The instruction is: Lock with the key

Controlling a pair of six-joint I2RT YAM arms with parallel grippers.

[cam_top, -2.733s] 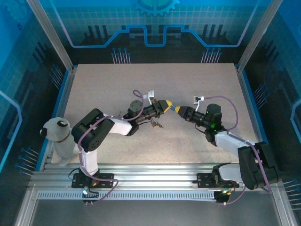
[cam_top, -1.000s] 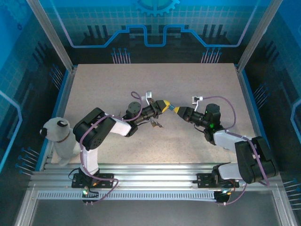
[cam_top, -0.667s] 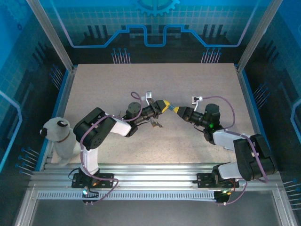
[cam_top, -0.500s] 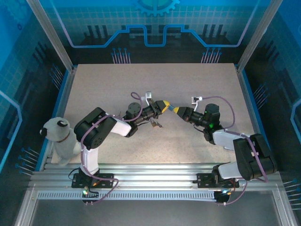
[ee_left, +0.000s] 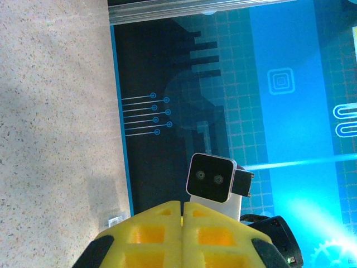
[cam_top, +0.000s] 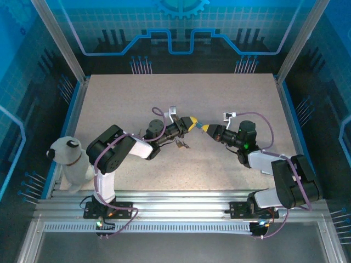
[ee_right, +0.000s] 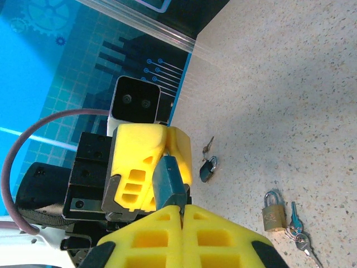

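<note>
Speckled beige table (cam_top: 120,104) inside a blue-walled cell, with both arms reaching in to meet above its middle. Up there the left fingers (cam_top: 190,121) and the right fingers (cam_top: 207,128) stand tip to tip in the air, each pair pressed together. From the right wrist, a flat blue-grey piece (ee_right: 169,181) sits clamped in the left fingers, and its near end runs into the seam of the right fingers, so both pairs appear to pinch it. Whether that piece is a lock body or the head of a key I cannot tell. Down on the table, near the left arm, lies a brass padlock (ee_right: 272,213) with a bunch of keys (ee_right: 297,234) touching it. Apart from these is a small dark thing (ee_right: 207,168), too small to name, with a loose key (ee_right: 207,146) just beside it. My reading is that the step in hand is the mid-air work itself: one arm steadies the piece while the other is set to turn or push. The next move calls for a slow wrist twist about the axis of the piece with the left grip kept firm, since any sideways pull could wrench it from one pair of fingers
</note>
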